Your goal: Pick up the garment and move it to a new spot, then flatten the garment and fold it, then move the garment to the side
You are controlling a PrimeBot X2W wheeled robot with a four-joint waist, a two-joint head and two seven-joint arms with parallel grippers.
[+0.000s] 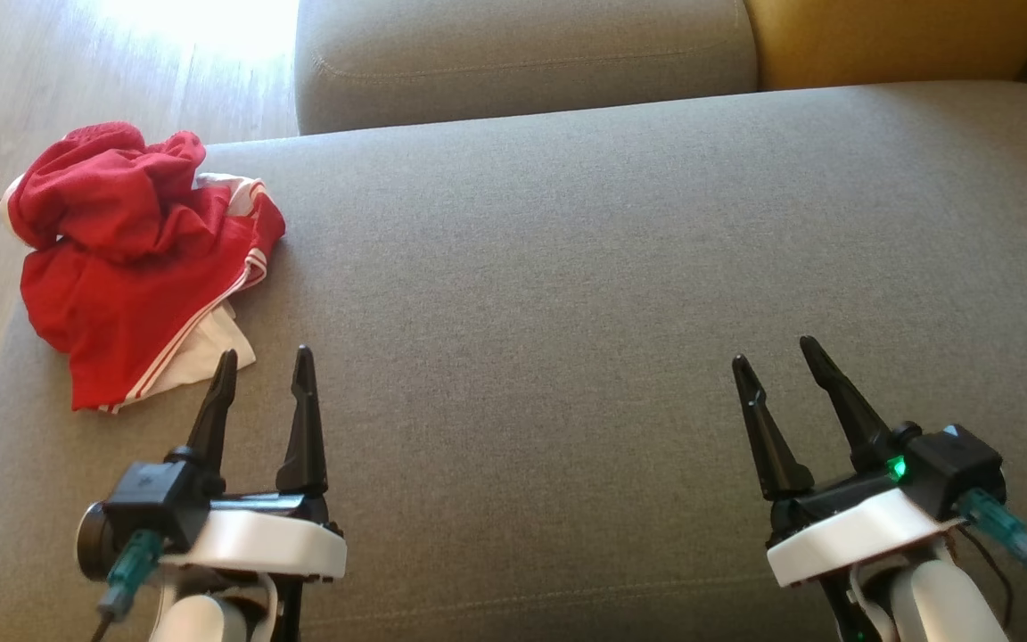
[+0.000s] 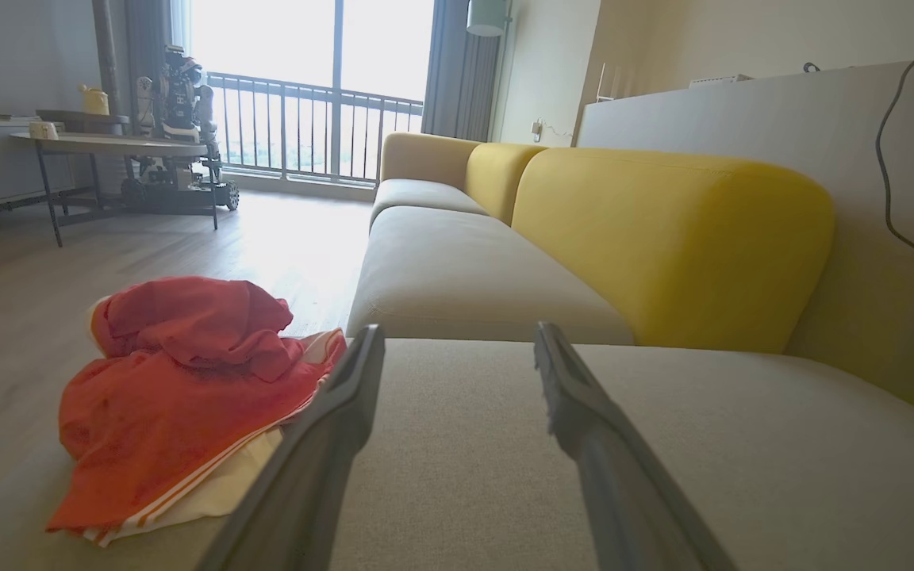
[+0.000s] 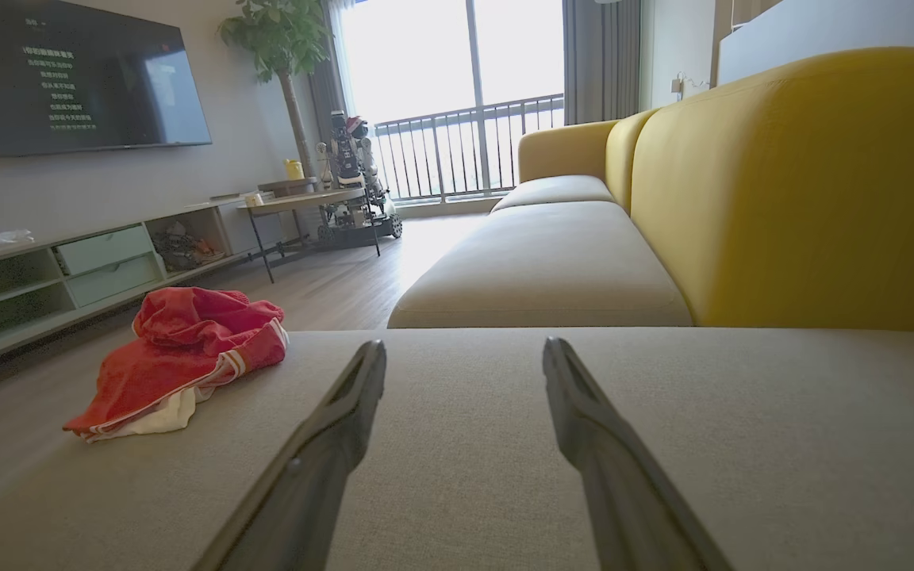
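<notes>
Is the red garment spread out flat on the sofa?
No, the red garment sits bunched in a heap on the cushion.

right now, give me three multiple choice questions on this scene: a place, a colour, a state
1. The garment lies on the sofa seat:
A) at its right end
B) at its left end
C) in its middle
2. The garment is:
A) red with white trim
B) blue
C) grey
3. The left gripper and right gripper are:
A) both shut on the garment
B) one open, one shut
C) both open and empty
Answers: 1 B, it sits left of the left gripper; 2 A, red cloth with white stripes; 3 C, both sets of jaws stand apart, nothing between.
</notes>
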